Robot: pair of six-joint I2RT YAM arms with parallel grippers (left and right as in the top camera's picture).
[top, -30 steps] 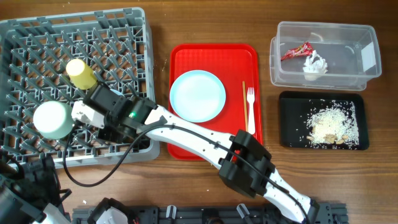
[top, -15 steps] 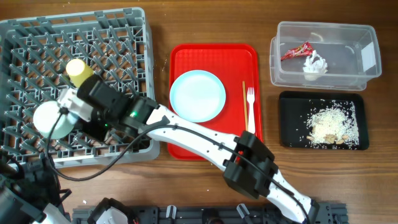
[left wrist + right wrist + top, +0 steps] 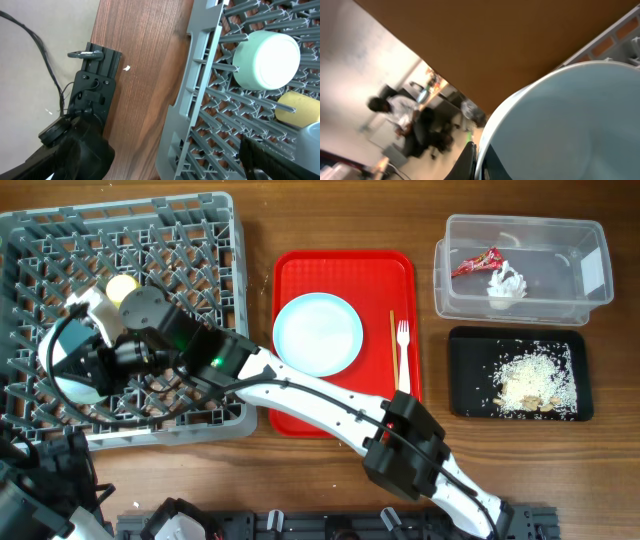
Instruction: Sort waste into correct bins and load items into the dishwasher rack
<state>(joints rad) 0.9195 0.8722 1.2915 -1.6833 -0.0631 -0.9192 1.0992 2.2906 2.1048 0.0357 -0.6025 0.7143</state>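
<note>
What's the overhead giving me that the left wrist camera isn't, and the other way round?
Overhead only: the red tray with the plate and fork, the clear tub holding the wrapper and napkin, the black tray of rice, and the right arm reaching across the rack.
Left wrist only: the upturned base of the green bowl, unobstructed, plus the table edge with a black clamp.
Both: the rack and the yellow cup.

No word, number or brand is readable in any view. On the right wall of the clear tub (image 3: 548,280) there is a white label (image 3: 594,272), too small to read. The red wrapper (image 3: 476,261) inside the tub shows no legible letters.
</note>
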